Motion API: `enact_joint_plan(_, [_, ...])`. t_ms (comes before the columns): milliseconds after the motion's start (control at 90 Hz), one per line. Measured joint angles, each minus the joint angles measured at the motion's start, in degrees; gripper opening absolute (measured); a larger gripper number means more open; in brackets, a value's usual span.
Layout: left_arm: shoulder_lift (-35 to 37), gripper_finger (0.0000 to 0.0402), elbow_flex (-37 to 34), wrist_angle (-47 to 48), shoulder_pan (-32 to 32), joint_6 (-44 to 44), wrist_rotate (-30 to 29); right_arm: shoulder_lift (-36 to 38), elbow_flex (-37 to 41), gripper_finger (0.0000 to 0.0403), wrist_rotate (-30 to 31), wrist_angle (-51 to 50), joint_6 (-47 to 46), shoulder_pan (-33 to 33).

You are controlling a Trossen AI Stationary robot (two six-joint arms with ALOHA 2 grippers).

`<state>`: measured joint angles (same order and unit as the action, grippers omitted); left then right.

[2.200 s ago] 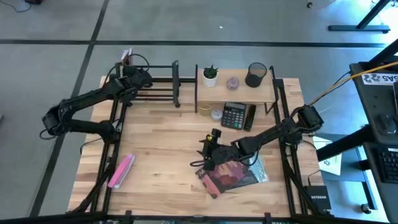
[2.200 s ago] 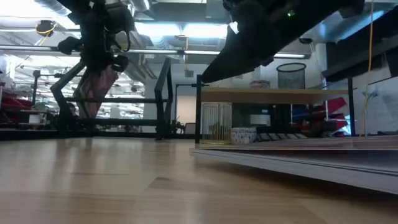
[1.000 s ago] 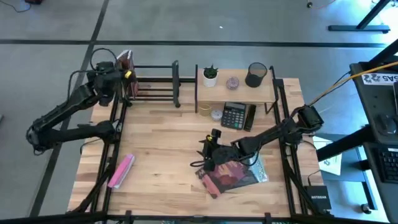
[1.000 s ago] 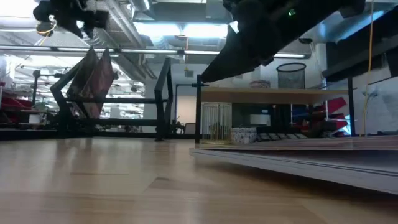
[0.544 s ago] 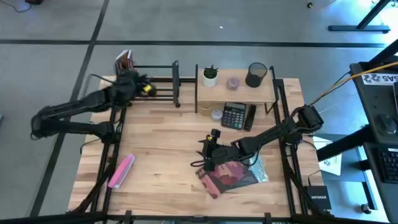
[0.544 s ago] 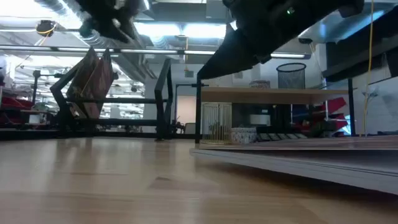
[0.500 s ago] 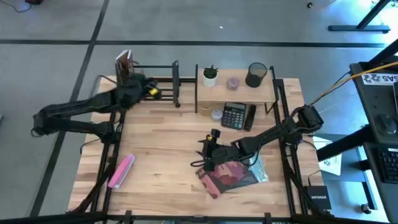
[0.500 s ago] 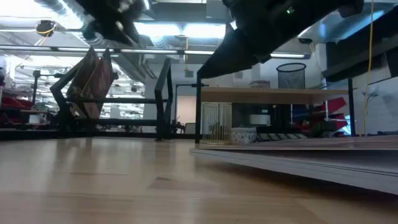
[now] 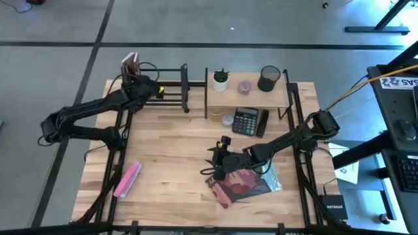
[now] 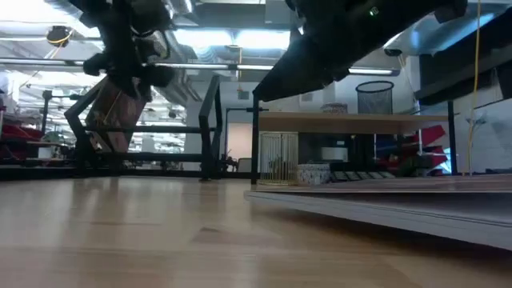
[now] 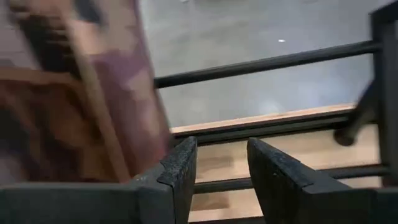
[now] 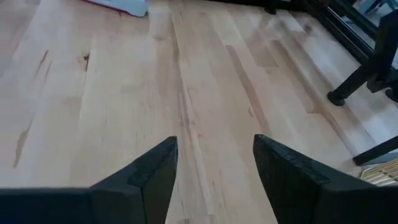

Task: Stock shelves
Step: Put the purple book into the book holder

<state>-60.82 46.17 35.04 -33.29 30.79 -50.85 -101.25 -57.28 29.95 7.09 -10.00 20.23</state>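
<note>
1. Our left gripper (image 9: pixel 157 92) hangs over the rack (image 9: pixel 171 87), fingers apart and holding nothing. A book (image 9: pixel 129 64) leans at the rack's far end; if our wrist brushes it, it could tip out.
2. Our right gripper (image 9: pixel 217 158) is spread wide and empty, just beside the magazine (image 9: pixel 243 185). A flat magazine is hard to pinch; the fingers may only push it.
3. The shelf (image 9: pixel 248 91) is already crowded, so an item could be knocked.
</note>
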Motion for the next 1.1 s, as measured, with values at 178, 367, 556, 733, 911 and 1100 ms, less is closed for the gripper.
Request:
enact_joint_plan(178, [3.66,0.0125,0.02,4.85,-1.85,-0.1,-4.04,0.0,0.0,0.0198,0.0,-0.04,0.02,0.0])
enact_joint_plan(367, [7.87,0.0125,0.02,6.17,-2.04,-0.3,-5.47,0.0,0.0,0.0198,0.0,-0.07,0.0,0.0])
enact_joint_plan(556, [12.03,0.0125,0.07,5.86,-0.37,-0.75,-5.49,0.0,0.0,0.0198,0.02,-0.07,0.01,0.0])
enact_joint_plan(733, [15.32,0.0125,0.07,3.43,2.47,-1.5,-5.03,0.0,0.0,0.0198,0.02,-0.07,0.02,0.0])
enact_joint_plan(911, [16.74,0.0125,0.11,-6.44,8.79,-8.46,0.02,0.0,0.0,0.0198,0.15,-1.4,3.6,0.0])
enact_joint_plan(1100, [14.89,0.0125,0.13,-14.35,22.17,-16.21,6.08,2.12,-0.02,0.0198,1.24,-6.17,12.03,2.57])
